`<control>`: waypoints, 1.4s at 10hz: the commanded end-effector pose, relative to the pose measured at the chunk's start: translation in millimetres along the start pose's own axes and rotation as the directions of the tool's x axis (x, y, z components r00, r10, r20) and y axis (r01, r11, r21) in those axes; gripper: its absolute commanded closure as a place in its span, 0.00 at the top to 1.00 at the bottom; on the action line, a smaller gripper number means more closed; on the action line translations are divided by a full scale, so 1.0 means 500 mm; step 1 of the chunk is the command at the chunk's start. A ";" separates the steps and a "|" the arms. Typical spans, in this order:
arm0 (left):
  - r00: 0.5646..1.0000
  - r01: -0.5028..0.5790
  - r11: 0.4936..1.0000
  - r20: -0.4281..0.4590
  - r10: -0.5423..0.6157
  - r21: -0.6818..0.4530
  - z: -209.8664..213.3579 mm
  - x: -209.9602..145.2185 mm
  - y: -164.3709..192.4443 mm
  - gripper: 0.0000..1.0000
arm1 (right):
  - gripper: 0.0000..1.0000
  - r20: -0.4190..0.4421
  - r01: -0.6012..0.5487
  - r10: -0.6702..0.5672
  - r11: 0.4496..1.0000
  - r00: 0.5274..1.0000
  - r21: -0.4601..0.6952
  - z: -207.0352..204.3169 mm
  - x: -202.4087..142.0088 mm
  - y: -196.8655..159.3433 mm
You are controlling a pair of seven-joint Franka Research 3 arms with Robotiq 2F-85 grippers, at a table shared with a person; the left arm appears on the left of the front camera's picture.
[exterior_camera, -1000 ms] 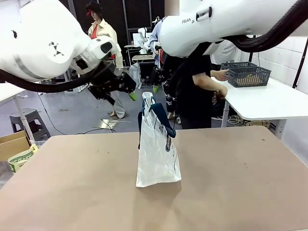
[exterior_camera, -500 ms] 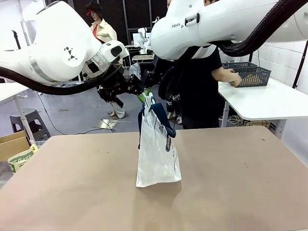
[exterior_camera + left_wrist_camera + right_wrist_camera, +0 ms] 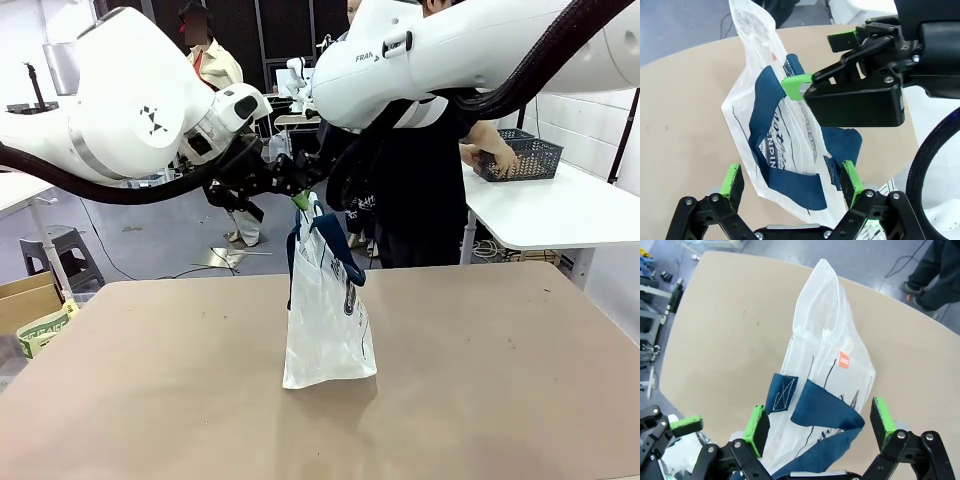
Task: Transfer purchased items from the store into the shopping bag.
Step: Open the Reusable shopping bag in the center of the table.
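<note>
Bag (image 3: 326,330) upright on tan table (image 3: 150,400); basket (image 3: 537,160) behind.

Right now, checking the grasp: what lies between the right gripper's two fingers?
The shopping bag's navy handle and clear top, seen in the right wrist view; the right gripper is open.

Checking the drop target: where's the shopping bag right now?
In the front view the shopping bag stands upright at the middle of the table, with the left gripper and right gripper just above its top, jaws open.
</note>
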State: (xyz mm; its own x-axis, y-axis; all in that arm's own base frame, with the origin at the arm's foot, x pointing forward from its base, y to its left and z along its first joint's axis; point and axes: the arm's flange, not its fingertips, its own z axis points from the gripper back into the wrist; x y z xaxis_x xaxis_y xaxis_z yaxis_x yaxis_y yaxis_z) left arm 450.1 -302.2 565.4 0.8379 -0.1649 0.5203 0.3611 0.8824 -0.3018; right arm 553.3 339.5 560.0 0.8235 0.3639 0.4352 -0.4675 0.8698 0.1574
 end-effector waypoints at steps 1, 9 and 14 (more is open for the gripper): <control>1.000 0.018 0.999 -0.004 -0.018 -0.035 -0.025 -0.006 0.008 1.00 | 1.00 -0.021 0.004 -0.003 1.000 1.000 0.020 -0.014 -0.012 -0.008; 0.998 -0.040 0.999 -0.041 0.040 0.008 -0.037 -0.018 0.057 1.00 | 1.00 -0.053 0.014 -0.012 0.999 0.998 0.036 -0.012 -0.035 -0.017; 0.996 -0.060 0.998 -0.063 0.061 0.008 -0.044 -0.026 0.078 1.00 | 1.00 -0.149 -0.013 0.015 1.000 0.989 0.015 -0.032 -0.056 -0.019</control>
State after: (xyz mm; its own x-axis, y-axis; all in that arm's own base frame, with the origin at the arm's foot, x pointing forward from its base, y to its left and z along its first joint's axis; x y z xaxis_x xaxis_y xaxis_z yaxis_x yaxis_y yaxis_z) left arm 466.1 -282.6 527.3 0.8767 -0.1403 0.4602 0.3039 0.9030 -0.3036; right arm 545.7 335.1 534.4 0.8599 0.4022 0.3143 -0.4677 0.8674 0.1699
